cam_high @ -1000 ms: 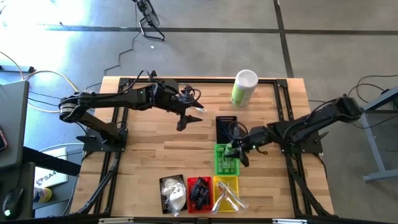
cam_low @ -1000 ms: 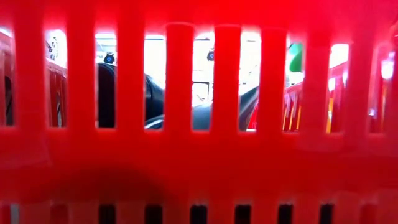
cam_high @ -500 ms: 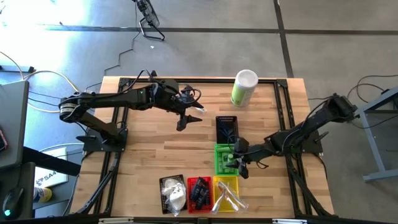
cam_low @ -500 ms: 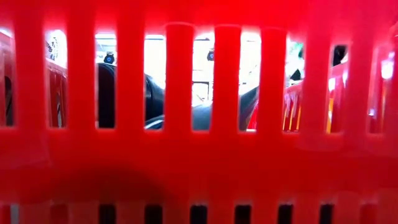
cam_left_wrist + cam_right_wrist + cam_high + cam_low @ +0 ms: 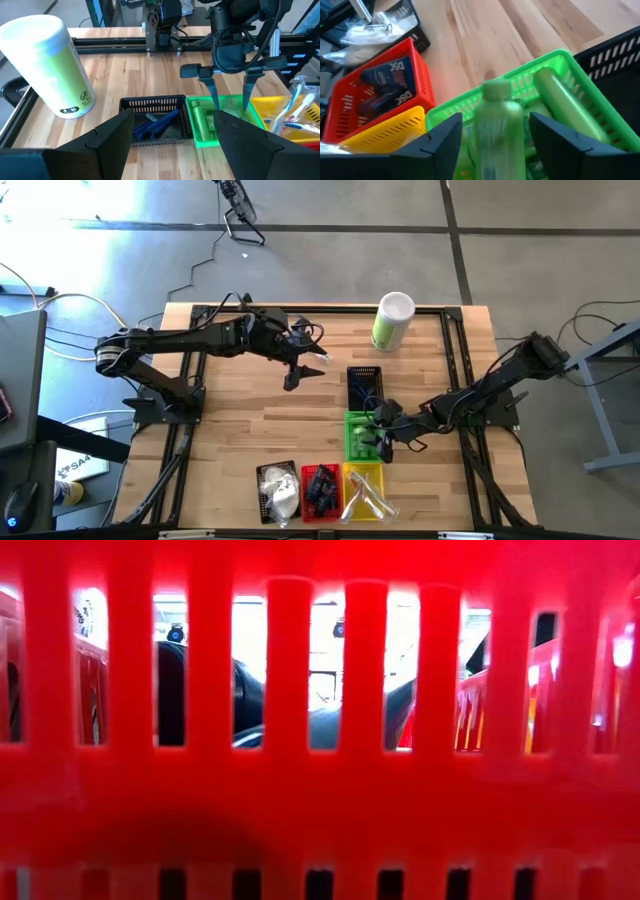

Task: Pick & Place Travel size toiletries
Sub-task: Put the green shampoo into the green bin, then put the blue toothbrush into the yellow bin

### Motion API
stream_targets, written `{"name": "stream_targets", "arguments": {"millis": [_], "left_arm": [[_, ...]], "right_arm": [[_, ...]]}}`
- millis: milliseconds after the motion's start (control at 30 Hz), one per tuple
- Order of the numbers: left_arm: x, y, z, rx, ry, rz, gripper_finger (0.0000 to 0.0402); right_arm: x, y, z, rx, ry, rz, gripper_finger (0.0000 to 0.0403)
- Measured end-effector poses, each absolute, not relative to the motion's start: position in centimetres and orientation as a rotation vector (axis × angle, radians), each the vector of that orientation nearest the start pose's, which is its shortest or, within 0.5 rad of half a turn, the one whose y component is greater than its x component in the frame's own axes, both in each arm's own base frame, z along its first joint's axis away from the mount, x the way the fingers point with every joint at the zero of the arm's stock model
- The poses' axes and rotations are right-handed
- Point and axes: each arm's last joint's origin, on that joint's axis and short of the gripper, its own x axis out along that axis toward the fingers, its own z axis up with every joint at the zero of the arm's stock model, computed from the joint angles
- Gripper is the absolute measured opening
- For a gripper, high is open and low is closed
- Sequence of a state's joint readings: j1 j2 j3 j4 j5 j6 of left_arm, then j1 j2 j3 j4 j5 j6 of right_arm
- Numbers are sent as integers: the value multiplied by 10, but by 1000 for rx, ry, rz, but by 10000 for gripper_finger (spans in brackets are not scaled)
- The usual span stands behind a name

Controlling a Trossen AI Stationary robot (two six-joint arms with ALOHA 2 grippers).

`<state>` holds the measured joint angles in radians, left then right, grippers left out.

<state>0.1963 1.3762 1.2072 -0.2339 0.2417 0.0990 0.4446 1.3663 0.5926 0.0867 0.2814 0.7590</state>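
The dark blue tubes lying in the red basket, seen in the right wrist view, carry "DSC" in white letters, once near the top of the upper tube and again lower down, with smaller print under each that is too fine to read; the tall green-and-white canister in the left wrist view has a small round emblem and a short dark strip of print close to its base, neither legible; in the high view a white sheet on the floor beside the worktop's left edge bears dark letters, partly readable as "SA4"; nothing else can be read.
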Motion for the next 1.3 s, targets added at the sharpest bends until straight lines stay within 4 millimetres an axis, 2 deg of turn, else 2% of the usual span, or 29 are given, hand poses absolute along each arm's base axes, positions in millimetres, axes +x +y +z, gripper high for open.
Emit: {"name": "stream_targets", "arguments": {"millis": [233, 433, 700, 1133, 1300], "left_arm": [[304, 53, 342, 9, 395, -64, 271], [304, 53, 342, 8, 396, -64, 271], [302, 53, 338, -4, 447, -67, 271], [299, 52, 333, -18, 507, -69, 271], [297, 54, 329, -4, 555, 1, 271]], "right_arm": [[234, 103, 173, 446, 670, -95, 280], [242, 99, 187, 371, 548, -23, 279], [242, 79, 210, 295, 437, -12, 229], [232, 49, 242, 131, 288, -54, 92], [228, 38, 252, 97, 240, -85, 57]]}}
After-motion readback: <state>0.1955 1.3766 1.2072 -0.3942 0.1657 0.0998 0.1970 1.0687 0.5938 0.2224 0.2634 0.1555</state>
